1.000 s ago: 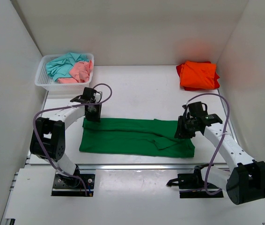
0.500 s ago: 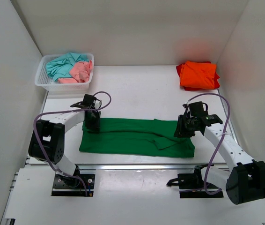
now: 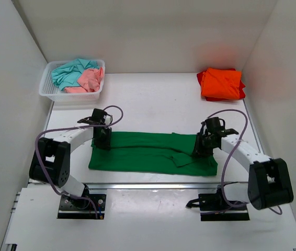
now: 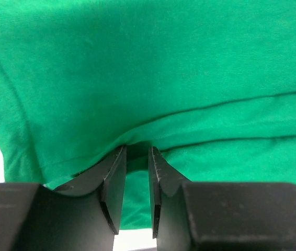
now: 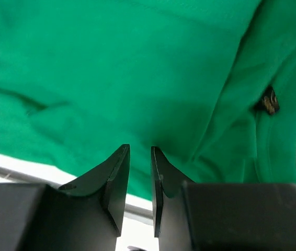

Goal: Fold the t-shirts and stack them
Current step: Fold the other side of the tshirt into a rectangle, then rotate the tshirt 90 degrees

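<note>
Green t-shirt lies as a long folded band on the table.
Left fingers are closing on a fold; right fingers stand narrow, grip unclear.

White arms, black joints, purple cables

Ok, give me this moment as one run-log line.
phase: folding green t-shirt | left tool: closing near its far-left corner | right tool: nearly closed at its right end, grip unclear | orange t-shirt: folded, far right corner
</note>
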Tool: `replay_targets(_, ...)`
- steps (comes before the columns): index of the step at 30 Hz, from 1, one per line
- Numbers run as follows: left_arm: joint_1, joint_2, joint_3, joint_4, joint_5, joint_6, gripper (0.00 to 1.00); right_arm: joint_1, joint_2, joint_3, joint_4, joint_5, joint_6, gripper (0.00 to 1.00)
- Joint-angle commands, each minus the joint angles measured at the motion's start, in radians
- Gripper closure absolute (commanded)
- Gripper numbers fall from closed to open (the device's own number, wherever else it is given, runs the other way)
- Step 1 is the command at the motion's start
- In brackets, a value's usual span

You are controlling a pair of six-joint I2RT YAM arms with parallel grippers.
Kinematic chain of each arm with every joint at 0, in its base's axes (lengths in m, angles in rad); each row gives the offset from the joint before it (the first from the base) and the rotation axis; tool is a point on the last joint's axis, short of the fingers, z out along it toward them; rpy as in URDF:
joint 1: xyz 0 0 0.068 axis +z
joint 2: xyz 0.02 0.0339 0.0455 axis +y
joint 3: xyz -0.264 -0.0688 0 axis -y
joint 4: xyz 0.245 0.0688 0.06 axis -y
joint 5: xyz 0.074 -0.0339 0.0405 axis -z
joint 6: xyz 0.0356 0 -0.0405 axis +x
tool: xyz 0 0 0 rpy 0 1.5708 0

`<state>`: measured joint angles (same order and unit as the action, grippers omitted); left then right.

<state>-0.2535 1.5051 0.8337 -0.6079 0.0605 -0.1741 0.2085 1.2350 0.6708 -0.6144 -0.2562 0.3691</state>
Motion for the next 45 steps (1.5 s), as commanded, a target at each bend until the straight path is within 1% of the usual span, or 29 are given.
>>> replay_targets(1, -0.022, 0.052, -0.007, 0.023, -0.007, -0.007, 0.65, 0.006, 0.102, 0.004, 0.117, 0.025, 0.047, 0.80)
replay_targets(5, -0.064, 0.102, 0.002, -0.004, 0.032, -0.008, 0.70, 0.011, 0.343, 0.146, 0.159, 0.021, 0.025, 0.80)
replay_targets(6, -0.082, 0.104, 0.010, -0.015, 0.047, -0.010, 0.71, 0.011, 0.384, 0.232, 0.160, 0.015, 0.001, 0.81)
replay_targets(8, -0.125, 0.124, 0.025, -0.030, 0.062, -0.022, 0.74, 0.006, 0.571, 0.474, 0.145, 0.017, -0.045, 0.81)
replay_targets(9, -0.136, 0.129, 0.033, -0.035, 0.067, -0.024, 0.74, 0.006, 0.610, 0.545, 0.116, 0.008, -0.062, 0.80)
replay_targets(11, -0.185, 0.132, 0.048, -0.064, 0.108, -0.036, 0.76, 0.020, 0.816, 0.868, 0.061, -0.014, -0.128, 0.79)
replay_targets(12, -0.199, 0.141, 0.060, -0.073, 0.120, -0.030, 0.78, 0.022, 0.925, 0.957, 0.015, -0.046, -0.145, 0.79)
replay_targets(13, -0.223, 0.147, 0.062, -0.099, 0.146, -0.034, 0.79, 0.029, 0.983, 1.150, -0.064, -0.051, -0.183, 0.79)
replay_targets(14, -0.242, 0.145, 0.074, -0.130, 0.169, -0.033, 0.81, 0.028, 1.097, 1.372, -0.114, -0.054, -0.205, 0.78)
replay_targets(15, -0.259, 0.133, 0.082, -0.153, 0.188, -0.031, 0.82, 0.029, 1.206, 1.600, -0.224, -0.057, -0.217, 0.77)
replay_targets(16, -0.260, 0.104, 0.085, -0.158, 0.224, -0.030, 0.82, 0.028, 1.251, 1.707, -0.316, -0.054, -0.229, 0.74)
replay_targets(17, -0.251, 0.071, 0.090, -0.156, 0.269, -0.037, 0.81, 0.029, 1.320, 1.892, -0.377, -0.040, -0.245, 0.73)
replay_targets(18, -0.238, 0.046, 0.097, -0.145, 0.321, -0.063, 0.81, 0.026, 1.340, 1.968, -0.386, -0.038, -0.242, 0.73)
replay_targets(20, -0.202, -0.035, 0.125, -0.113, 0.408, -0.106, 0.82, 0.023, 1.266, 1.890, -0.328, -0.071, -0.245, 0.70)
replay_targets(22, -0.175, -0.065, 0.176, -0.078, 0.482, -0.140, 0.84, 0.042, 1.140, 1.738, -0.256, -0.034, -0.265, 0.65)
replay_targets(24, -0.139, -0.066, 0.258, -0.035, 0.544, -0.163, 0.82, 0.071, 0.946, 1.478, -0.165, 0.000, -0.269, 0.59)
replay_targets(25, -0.121, -0.053, 0.280, -0.023, 0.550, -0.166, 0.82, 0.089, 0.895, 1.418, -0.104, 0.012, -0.262, 0.58)
replay_targets(26, -0.098, -0.028, 0.329, -0.009, 0.552, -0.177, 0.83, 0.107, 0.797, 1.291, -0.052, 0.014, -0.248, 0.58)
replay_targets(27, -0.064, 0.015, 0.387, -0.009, 0.549, -0.174, 0.80, 0.133, 0.705, 1.157, 0.017, 0.003, -0.222, 0.58)
replay_targets(28, -0.035, 0.038, 0.450, -0.025, 0.538, -0.168, 0.80, 0.146, 0.611, 1.023, 0.048, -0.018, -0.194, 0.58)
replay_targets(31, -0.003, 0.173, 0.582, -0.139, 0.597, -0.099, 0.83, 0.255, 0.456, 0.760, 0.197, 0.011, -0.135, 0.56)
replay_targets(33, -0.019, 0.195, 0.535, -0.153, 0.633, -0.071, 0.83, 0.305, 0.390, 0.646, 0.260, -0.012, -0.098, 0.57)
replay_targets(35, -0.052, 0.150, 0.374, -0.062, 0.607, -0.077, 0.83, 0.312, 0.351, 0.522, 0.312, -0.058, -0.049, 0.57)
replay_targets(37, -0.053, 0.075, 0.232, 0.032, 0.619, -0.146, 0.82, 0.359, 0.350, 0.480, 0.334, -0.074, -0.033, 0.57)
replay_targets(38, -0.046, 0.051, 0.150, 0.089, 0.622, -0.157, 0.82, 0.373, 0.354, 0.474, 0.315, -0.040, -0.029, 0.56)
replay_targets(40, -0.024, -0.015, 0.067, 0.131, 0.613, -0.192, 0.78, 0.413, 0.340, 0.435, 0.317, 0.017, -0.010, 0.55)
replay_targets(42, -0.018, -0.081, 0.019, 0.157, 0.558, -0.199, 0.75, 0.404, 0.311, 0.379, 0.384, 0.012, 0.028, 0.56)
replay_targets(44, -0.009, -0.161, -0.034, 0.207, 0.439, -0.234, 0.62, 0.390, 0.275, 0.316, 0.441, 0.012, 0.073, 0.57)
replay_targets(45, -0.006, -0.213, -0.056, 0.235, 0.411, -0.246, 0.59, 0.385, 0.270, 0.303, 0.465, 0.037, 0.091, 0.60)
